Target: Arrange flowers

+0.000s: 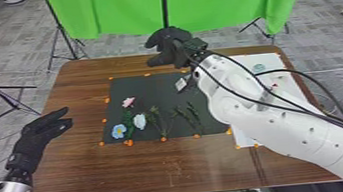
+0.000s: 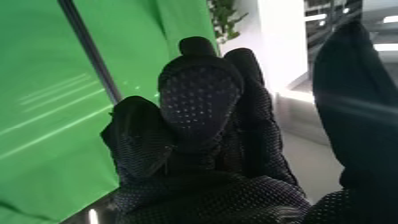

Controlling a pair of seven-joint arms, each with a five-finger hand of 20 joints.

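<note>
On the black mat (image 1: 154,85) lie a pink flower (image 1: 128,102), a white flower (image 1: 140,121) and a blue flower (image 1: 118,131), probably light, soft-petalled, best pinched by the green stems (image 1: 129,124), while the right hand (image 1: 173,37), loosely open beyond them, holds nothing

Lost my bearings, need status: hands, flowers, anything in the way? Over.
Right hand open, over table's far edge; left hand open, at left edge. Flowers lying on dark mat. Right arm hides part of mat's right side.
</note>
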